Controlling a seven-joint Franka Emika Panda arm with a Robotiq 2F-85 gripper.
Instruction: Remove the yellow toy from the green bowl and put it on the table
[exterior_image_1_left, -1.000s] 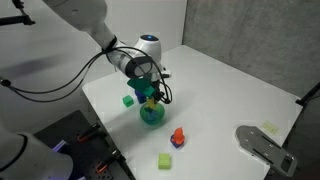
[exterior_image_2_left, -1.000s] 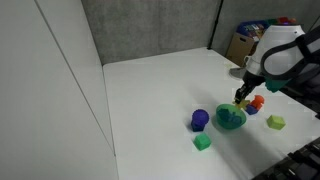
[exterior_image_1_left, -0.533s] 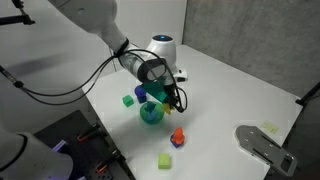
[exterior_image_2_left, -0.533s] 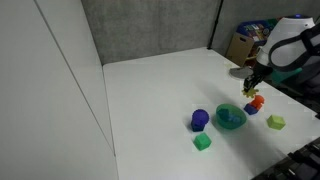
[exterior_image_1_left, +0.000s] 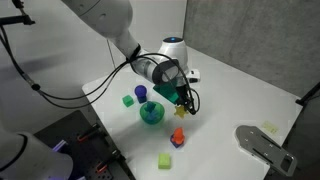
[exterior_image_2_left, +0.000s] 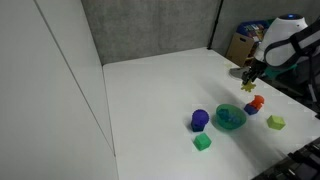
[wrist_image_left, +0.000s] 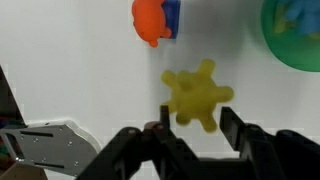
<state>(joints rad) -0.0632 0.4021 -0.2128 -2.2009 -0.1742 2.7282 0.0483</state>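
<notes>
My gripper (wrist_image_left: 192, 125) is opening around the yellow toy (wrist_image_left: 198, 93), a small spiky star shape between the fingertips over the white table (wrist_image_left: 80, 70). In both exterior views the toy (exterior_image_1_left: 181, 111) (exterior_image_2_left: 247, 88) is a little above the table (exterior_image_1_left: 230, 95) (exterior_image_2_left: 150, 100), to one side of the green bowl (exterior_image_1_left: 152, 114) (exterior_image_2_left: 231, 118). The bowl's edge shows at the top right of the wrist view (wrist_image_left: 295, 40). The toy is out of the bowl.
An orange-red toy on a blue base (exterior_image_1_left: 178, 137) (exterior_image_2_left: 254, 103) (wrist_image_left: 155, 18) sits close to the gripper. A purple toy (exterior_image_1_left: 140, 93) (exterior_image_2_left: 199, 119), a green cube (exterior_image_1_left: 128, 100) (exterior_image_2_left: 202, 142) and a yellow-green block (exterior_image_1_left: 165, 160) (exterior_image_2_left: 275, 122) lie around. A grey plate (exterior_image_1_left: 262, 145) lies near the table edge.
The gripper has lifted the yellow toy out of the green bowl and carried it sideways, away from the bowl and close to the orange-red toy.
</notes>
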